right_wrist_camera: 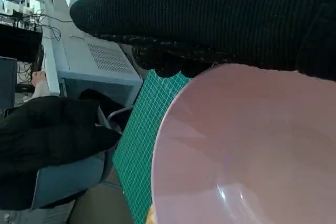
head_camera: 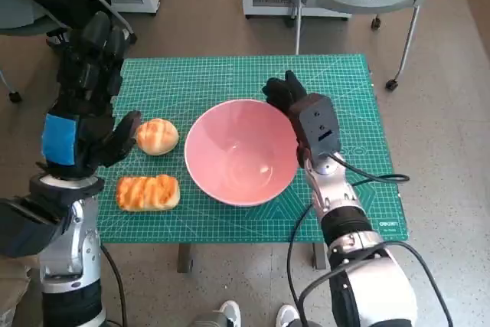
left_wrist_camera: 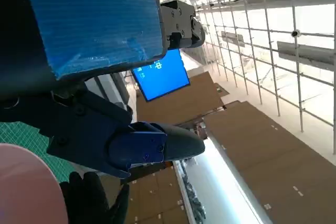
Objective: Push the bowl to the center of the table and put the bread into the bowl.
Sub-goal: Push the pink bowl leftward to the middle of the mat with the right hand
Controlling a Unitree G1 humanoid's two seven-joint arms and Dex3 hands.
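Head cam: the big pink plastic bowl [head_camera: 240, 151] sits roughly mid-table on the green gridded cutting mat [head_camera: 230, 74]. The gloved right hand [head_camera: 285, 94] is against its far right rim, can't tell how the fingers lie. The round golden bread roll [head_camera: 157, 136] and the striped oblong loaf [head_camera: 148, 192] lie left of the bowl. The blue-taped left hand [head_camera: 88, 97] hangs open, holding nothing, thumb just beside the roll.

Left wrist cam: fingers [left_wrist_camera: 157, 145] apart, bowl edge [left_wrist_camera: 26, 187] in the corner.

Right wrist cam: glove [right_wrist_camera: 210, 14] pressed on the bowl rim [right_wrist_camera: 173, 108].

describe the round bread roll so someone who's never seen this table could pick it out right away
On the green mat, look left of the big pink bowl. The round roll sits there beside the left robot hand. Unlike the long, striped loaf nearer the table's front edge, it is dome-shaped, smooth and pale.
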